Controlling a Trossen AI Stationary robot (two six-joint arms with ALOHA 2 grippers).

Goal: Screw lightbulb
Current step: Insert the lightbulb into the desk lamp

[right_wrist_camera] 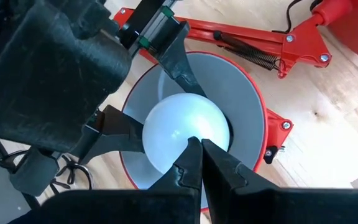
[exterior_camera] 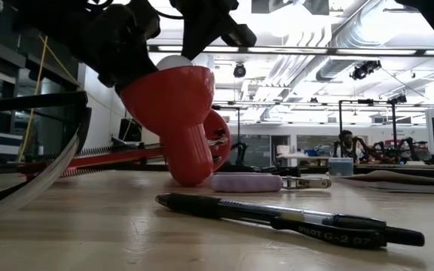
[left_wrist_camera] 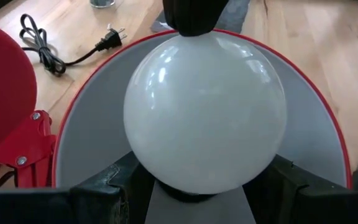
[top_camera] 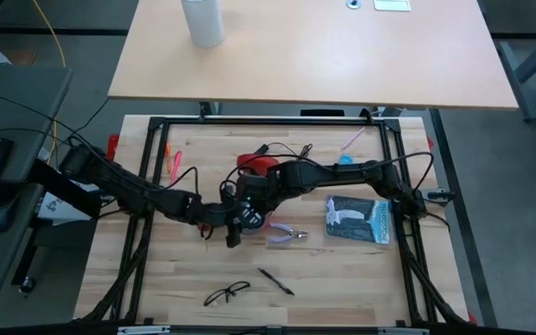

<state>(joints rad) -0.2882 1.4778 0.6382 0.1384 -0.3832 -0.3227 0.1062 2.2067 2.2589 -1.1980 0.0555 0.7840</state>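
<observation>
The white frosted lightbulb (left_wrist_camera: 205,109) sits in the mouth of the red lamp's cone shade (left_wrist_camera: 92,124). In the low view the shade (exterior_camera: 175,113) stands tilted on the table on its narrow end, and the bulb's top (exterior_camera: 173,62) shows above its rim. My left gripper (left_wrist_camera: 204,180), near the table's middle (top_camera: 234,223), is part open at the bulb. My right gripper (right_wrist_camera: 199,146) is shut; it reaches over the shade's rim from the opposite side (top_camera: 249,197), with its tips at the bulb. My left gripper has its two fingers apart at the bulb's globe (left_wrist_camera: 143,163). It comes slanting down from the table's left, into the shade's mouth. The bulb's base is hidden inside the shade. My right gripper's shut fingertips (right_wrist_camera: 191,152) lie against the globe's side (left_wrist_camera: 191,38), facing my left gripper. They cross the shade's rim; whether they also touch the rim is hidden by the fingers.
The lamp's red arm with springs (right_wrist_camera: 241,43) and its black power cord (left_wrist_camera: 61,53) lie beside the shade. Pliers (top_camera: 287,234), a black pen (top_camera: 275,281), glasses (top_camera: 226,295) and a dark package (top_camera: 359,221) lie on the table. A tall white cylinder (top_camera: 202,20) stands on the far table.
</observation>
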